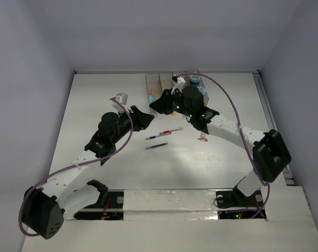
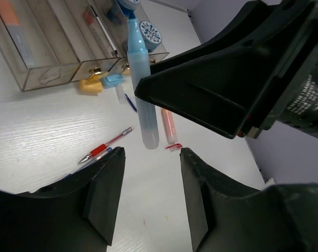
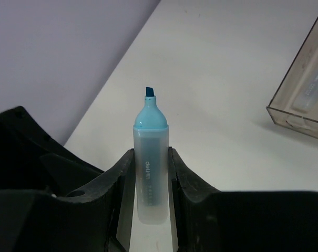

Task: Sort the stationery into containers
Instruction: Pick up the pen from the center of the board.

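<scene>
Right fingers (image 3: 114, 190) around highlighter (image 3: 150, 178), bins (image 3: 286, 111) beyond

- The left arm (image 1: 69, 176) and right arm (image 1: 229, 128) are built alike: white link shells joined by bulky black joint housings.
- A thin purple cable (image 1: 233, 105) runs in loose loops along each arm.
- Small green lights (image 1: 178, 109) glow on the black housings.
- The left hand (image 2: 152, 155) has two matte black, wedge-shaped fingers with flat inner faces.
- The right hand (image 3: 150, 157) has the same black fingers.
- The right arm's black housing carries small white lettering (image 2: 306, 102), too small to read.
</scene>
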